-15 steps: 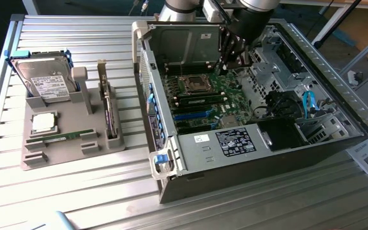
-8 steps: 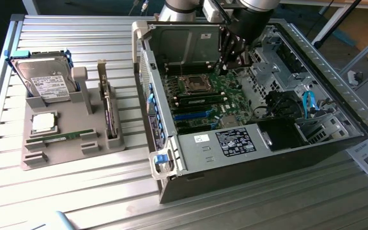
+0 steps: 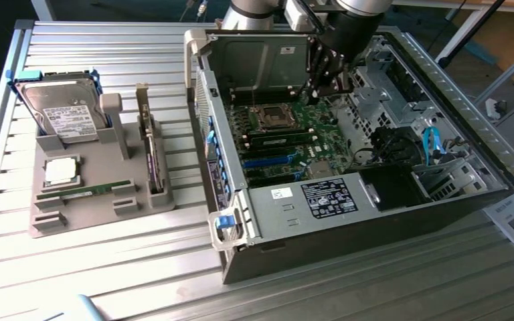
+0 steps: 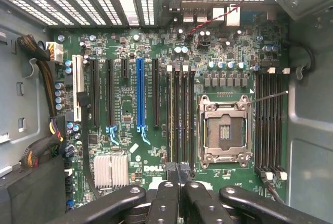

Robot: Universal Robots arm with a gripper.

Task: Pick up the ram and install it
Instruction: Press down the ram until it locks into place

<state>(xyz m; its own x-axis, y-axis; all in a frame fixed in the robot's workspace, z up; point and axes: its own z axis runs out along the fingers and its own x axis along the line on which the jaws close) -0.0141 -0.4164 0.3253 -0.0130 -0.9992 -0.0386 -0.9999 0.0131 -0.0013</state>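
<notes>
The ram (image 3: 88, 190), a thin green stick, lies flat in the grey holder (image 3: 78, 214) on the exterior view's left, far from the arm. My gripper (image 3: 318, 85) hangs inside the open computer case (image 3: 471, 180), well above the motherboard (image 3: 284, 134) near the processor socket (image 3: 273, 115). In the wrist view the gripper (image 4: 179, 179) is shut, its fingers (image 4: 165, 193) pressed together over the long memory slots (image 4: 179, 114) beside the socket (image 4: 225, 130). A narrow dark piece shows between the tips; I cannot tell what it is. A greenish stick (image 4: 170, 114) stands in one slot.
The holder also carries a hard drive (image 3: 65, 114), a square silver processor (image 3: 61, 170) and an upright dark expansion card (image 3: 152, 157). Inside the case are a power supply (image 3: 328, 197), blue cables (image 3: 431, 144) and drive cages (image 3: 391, 80). The case walls close in around the gripper.
</notes>
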